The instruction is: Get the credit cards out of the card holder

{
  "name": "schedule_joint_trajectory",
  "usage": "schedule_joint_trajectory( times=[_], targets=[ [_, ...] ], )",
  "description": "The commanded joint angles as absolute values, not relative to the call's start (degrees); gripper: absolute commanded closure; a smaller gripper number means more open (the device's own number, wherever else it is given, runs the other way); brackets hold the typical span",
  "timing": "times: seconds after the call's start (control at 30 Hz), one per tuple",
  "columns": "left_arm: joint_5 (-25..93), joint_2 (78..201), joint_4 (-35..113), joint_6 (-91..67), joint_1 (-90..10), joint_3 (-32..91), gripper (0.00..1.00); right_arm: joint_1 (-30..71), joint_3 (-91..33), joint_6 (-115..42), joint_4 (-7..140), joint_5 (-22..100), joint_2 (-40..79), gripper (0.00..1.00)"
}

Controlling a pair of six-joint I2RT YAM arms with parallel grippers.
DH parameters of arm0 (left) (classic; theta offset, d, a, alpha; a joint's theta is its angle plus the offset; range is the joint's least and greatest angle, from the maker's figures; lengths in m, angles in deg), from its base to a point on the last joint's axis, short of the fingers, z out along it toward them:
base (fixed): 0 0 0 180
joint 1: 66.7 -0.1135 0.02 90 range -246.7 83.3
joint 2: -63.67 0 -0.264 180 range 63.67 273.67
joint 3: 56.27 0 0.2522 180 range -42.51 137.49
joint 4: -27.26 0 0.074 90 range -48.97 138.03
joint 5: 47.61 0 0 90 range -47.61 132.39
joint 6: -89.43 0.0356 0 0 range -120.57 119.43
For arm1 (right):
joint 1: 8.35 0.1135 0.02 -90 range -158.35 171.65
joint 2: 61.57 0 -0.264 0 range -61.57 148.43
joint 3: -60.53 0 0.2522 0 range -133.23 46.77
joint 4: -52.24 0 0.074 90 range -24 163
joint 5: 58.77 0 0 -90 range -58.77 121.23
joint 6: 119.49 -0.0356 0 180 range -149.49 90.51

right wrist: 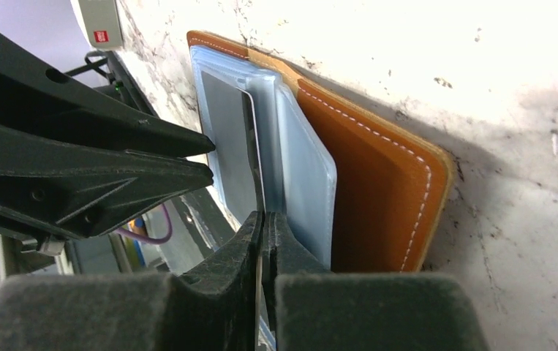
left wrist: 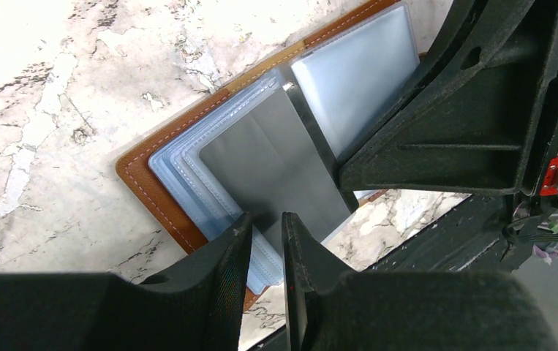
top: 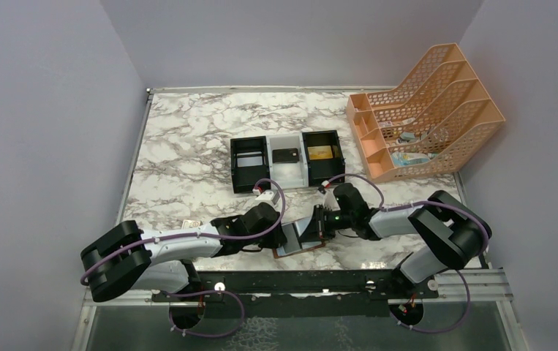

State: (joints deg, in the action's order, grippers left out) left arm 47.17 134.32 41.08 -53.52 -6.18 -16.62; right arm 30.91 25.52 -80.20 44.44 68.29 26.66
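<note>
At the near edge of the table (top: 188,146), between my arms, a thin credit card (right wrist: 230,139) sticks partly out of the open card holder (right wrist: 378,197). It looks light, stiff and slippery. My right claw (right wrist: 262,234) pinches its edge. My left claw (left wrist: 265,241) is part open over the card holder.

We're looking at a tight spot at the near table edge. The left gripper (left wrist: 267,228) is sitting part open over the card holder (right wrist: 378,168) sleeves on one side and the right gripper (right wrist: 263,218) is pinching the credit card (left wrist: 268,161) from the other, so nothing else is fitting between them. Past them the marble table (top: 188,146) is lying open up to the three-bin tray (top: 288,175). The orange file rack (top: 436,110) is blocking the far right corner, and the side walls (top: 42,110) are hemming both flanks.
</note>
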Motion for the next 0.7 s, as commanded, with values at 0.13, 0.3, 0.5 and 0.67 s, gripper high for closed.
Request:
schedule_joint_trajectory(
  times=[0.13, 0.3, 0.5, 0.67],
  targets=[
    [50.6, 136.4, 46.9, -52.0, -6.0, -17.6, 0.74, 31.1, 26.2, -80.1, 42.9, 68.5, 25.7, 0.99],
    [51.7, 137.5, 48.1, -51.2, -6.0, -17.0, 0.74, 31.0, 26.9, -79.1, 46.8, 63.7, 22.5, 0.99],
    [51.6, 139.0, 48.0, -51.4, -6.0, -17.1, 0.75, 31.0, 28.5, -79.2, 48.3, 61.4, 20.0, 0.99],
    [51.9, 137.4, 48.1, -51.5, -6.0, -17.9, 0.75, 30.9, 28.4, -78.6, 50.1, 59.9, 19.2, 0.99]
  ],
)
